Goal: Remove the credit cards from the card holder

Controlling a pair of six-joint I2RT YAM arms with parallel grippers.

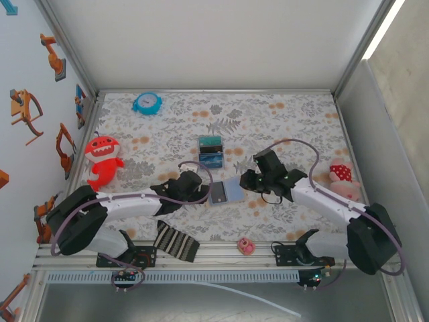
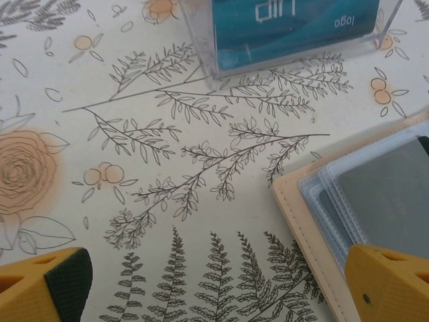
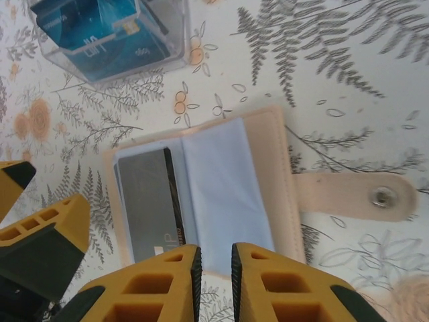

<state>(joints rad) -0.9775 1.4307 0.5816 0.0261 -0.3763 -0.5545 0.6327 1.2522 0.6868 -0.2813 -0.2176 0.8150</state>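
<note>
The card holder (image 1: 226,190) lies open on the floral cloth, tan outside (image 3: 271,168), pale blue inside. A dark grey card (image 3: 151,201) sits in its left panel, and its snap strap (image 3: 362,196) points right. My left gripper (image 2: 218,295) is wide open at the holder's left edge, with one yellow fingertip (image 2: 392,282) over the holder's (image 2: 315,215) sleeves and the other on bare cloth. My right gripper (image 3: 213,268) hovers at the near edge of the right blue panel, jaws a narrow gap apart with nothing between them. In the top view the left gripper (image 1: 201,191) and right gripper (image 1: 249,180) flank the holder.
A clear box (image 1: 210,151) with teal cards stands just behind the holder, close to both grippers (image 3: 114,33). A red plush (image 1: 102,157) is at left, a blue clock (image 1: 147,102) at the back, a pink plush (image 1: 342,176) at right. A striped cloth (image 1: 175,241) and a small pink toy (image 1: 246,246) lie at the near edge.
</note>
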